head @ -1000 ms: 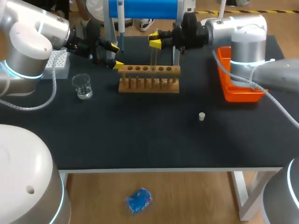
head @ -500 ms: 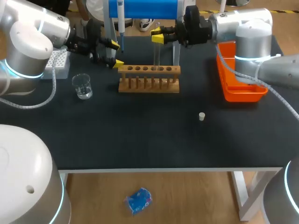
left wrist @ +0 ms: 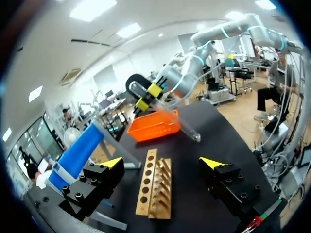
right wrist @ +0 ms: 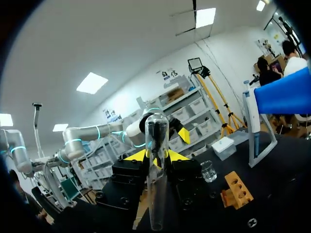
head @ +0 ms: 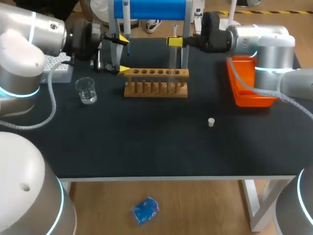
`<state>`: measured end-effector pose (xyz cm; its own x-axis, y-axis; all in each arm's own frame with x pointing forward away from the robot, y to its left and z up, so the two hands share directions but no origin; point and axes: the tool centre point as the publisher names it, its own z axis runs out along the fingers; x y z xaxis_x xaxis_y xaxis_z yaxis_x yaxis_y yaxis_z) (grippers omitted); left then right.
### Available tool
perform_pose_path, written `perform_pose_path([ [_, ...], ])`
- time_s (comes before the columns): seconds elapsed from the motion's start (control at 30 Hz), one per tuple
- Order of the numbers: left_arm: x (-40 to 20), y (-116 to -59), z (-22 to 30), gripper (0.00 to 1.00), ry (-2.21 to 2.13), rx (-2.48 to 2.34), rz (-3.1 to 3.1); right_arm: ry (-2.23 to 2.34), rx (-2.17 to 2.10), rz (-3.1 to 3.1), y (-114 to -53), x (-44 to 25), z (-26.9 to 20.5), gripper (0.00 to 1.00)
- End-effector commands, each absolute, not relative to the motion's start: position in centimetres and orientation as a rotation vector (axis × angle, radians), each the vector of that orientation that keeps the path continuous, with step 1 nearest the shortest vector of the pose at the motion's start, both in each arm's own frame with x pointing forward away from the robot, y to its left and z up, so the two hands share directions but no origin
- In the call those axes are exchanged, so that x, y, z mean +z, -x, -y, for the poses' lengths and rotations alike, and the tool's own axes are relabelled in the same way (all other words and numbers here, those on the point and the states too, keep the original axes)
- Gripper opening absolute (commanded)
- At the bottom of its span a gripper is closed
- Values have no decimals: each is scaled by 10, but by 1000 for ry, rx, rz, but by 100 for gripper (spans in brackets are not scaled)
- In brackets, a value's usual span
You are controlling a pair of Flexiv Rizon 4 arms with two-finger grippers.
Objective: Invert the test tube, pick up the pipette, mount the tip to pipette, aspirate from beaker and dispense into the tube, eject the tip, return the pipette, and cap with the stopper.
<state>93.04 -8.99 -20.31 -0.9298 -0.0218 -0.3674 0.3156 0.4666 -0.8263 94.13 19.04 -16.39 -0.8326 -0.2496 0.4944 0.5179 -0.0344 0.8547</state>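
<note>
While right claw point(head: 174, 42) grips glass tube point(right wrist: 156, 194) (round-ended), wooden rack point(head: 155, 83)

A laboratory bench is showing here
A wooden test-tube rack point(head: 155, 82), glass beaker point(head: 86, 90), tip box point(head: 57, 67) and orange bin point(head: 254, 101) are sitting on a black table point(head: 146, 142), a pipette point(head: 126, 19) hanging from its blue stand point(head: 149, 9)

The room is bright and evenly lit from above: white ceiling panels point(left wrist: 92, 8) glow overhead in both wrist views. The black tabletop point(head: 146, 147) is matt and swallows the light, so shadows hardly show on it. The white shells of the left arm point(head: 24, 44) and the right arm point(head: 266, 36) carry broad, soft highlights. The clear test tube point(right wrist: 156, 194) and the beaker point(head: 87, 90) catch small glints.
</note>
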Motion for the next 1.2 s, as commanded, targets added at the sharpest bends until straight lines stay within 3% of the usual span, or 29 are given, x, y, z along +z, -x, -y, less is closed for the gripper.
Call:
perform_pose_path([
  [0.03,-210,-935,83,100,-309,-1556,-2324,262,-1910,1720,-948,-167,-190,0],
  [0.2,-201,-931,88,100,-418,-1419,-2201,305,-1876,1718,-946,-164,-190,0],
  [0.47,-192,-886,103,100,-906,-1152,-1696,838,-1569,1404,-925,-150,-191,0],
  [0.57,-195,-881,107,100,-864,-1035,-1716,1022,-1414,1302,-914,-146,-190,0],
  [0.93,-195,-881,107,100,-864,-1035,-1716,1022,-1414,1302,-914,-146,-190,0],
  [1.2,-189,-849,113,100,-964,-1114,-1267,1190,-1253,1205,-921,-159,-191,0],
])
